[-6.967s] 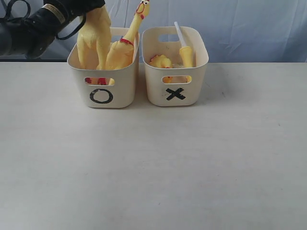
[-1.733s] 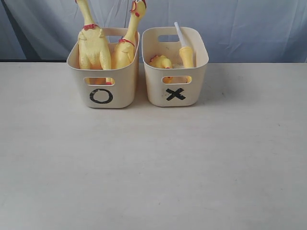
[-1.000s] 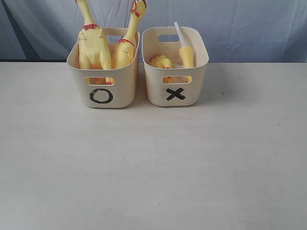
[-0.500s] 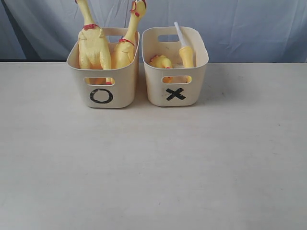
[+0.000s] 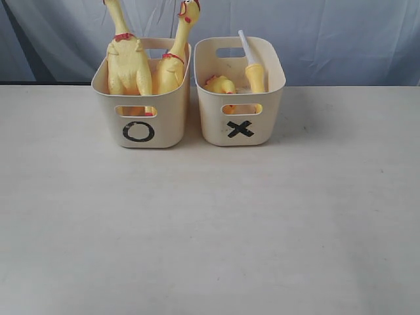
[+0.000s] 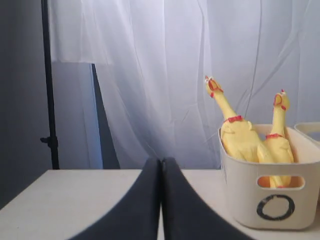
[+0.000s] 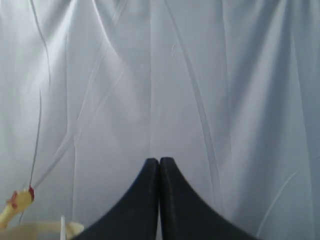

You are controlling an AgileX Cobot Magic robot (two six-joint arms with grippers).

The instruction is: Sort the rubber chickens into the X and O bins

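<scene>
rubber chickens (image 5: 129, 62) stand in the o bin (image 5: 168, 125) — pale curtain (image 5: 341, 39) behind.

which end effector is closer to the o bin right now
Left, likely. The left end effector sits back from the O bin, with it in view on the right; the right end effector faces mostly curtain, apparently farther away.

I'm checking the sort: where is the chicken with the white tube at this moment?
In the exterior view the tube chicken sits inside the X bin, the right-hand one of the pair, just beside the O bin.
</scene>
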